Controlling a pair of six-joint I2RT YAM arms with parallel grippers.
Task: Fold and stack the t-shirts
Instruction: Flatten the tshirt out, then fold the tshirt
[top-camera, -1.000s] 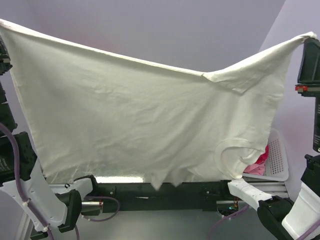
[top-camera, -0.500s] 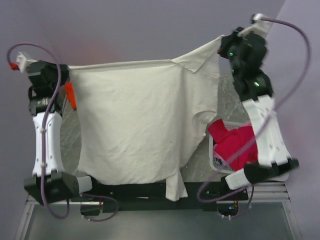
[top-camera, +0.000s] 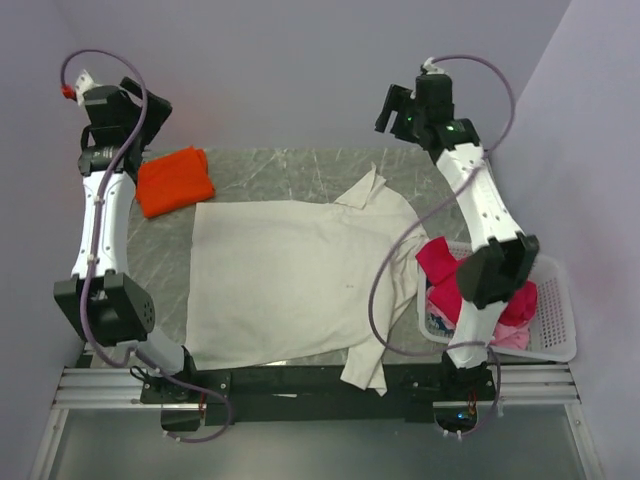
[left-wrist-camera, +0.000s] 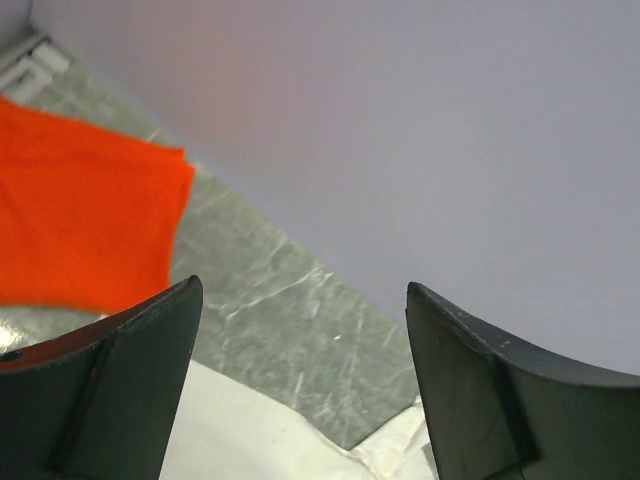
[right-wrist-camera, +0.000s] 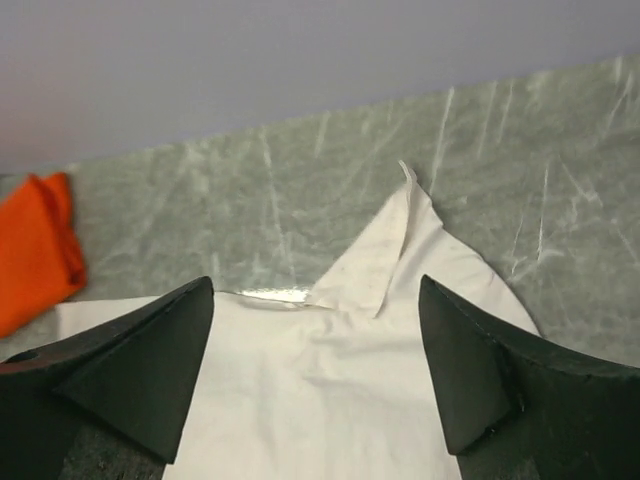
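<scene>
**Top view.** The cream shirt (top-camera: 290, 280) is shown spread flat on the table (top-camera: 280, 165). One sleeve (top-camera: 365, 190) is seen folded over at its far right corner. The other sleeve (top-camera: 365, 365) is draped over the table's near edge.

An orange shirt (top-camera: 175, 180), folded, is placed just beside the cream shirt's far left corner. To the cream shirt's right a basket (top-camera: 560, 310) is set. A red shirt (top-camera: 445, 265) is spilled over the basket rim nearest the cream shirt, and a pink shirt (top-camera: 510, 338) is seen inside.

Both arms are held beyond the cream shirt's far edge — the left past its far left corner, the right past its far right corner.

**Wrist views.** The left gripper (left-wrist-camera: 300, 390) is shown with its fingers spread wide and nothing between them. The right gripper (right-wrist-camera: 315, 380) is likewise parted wide and empty — only the cream shirt and the table are seen through the gap.
</scene>
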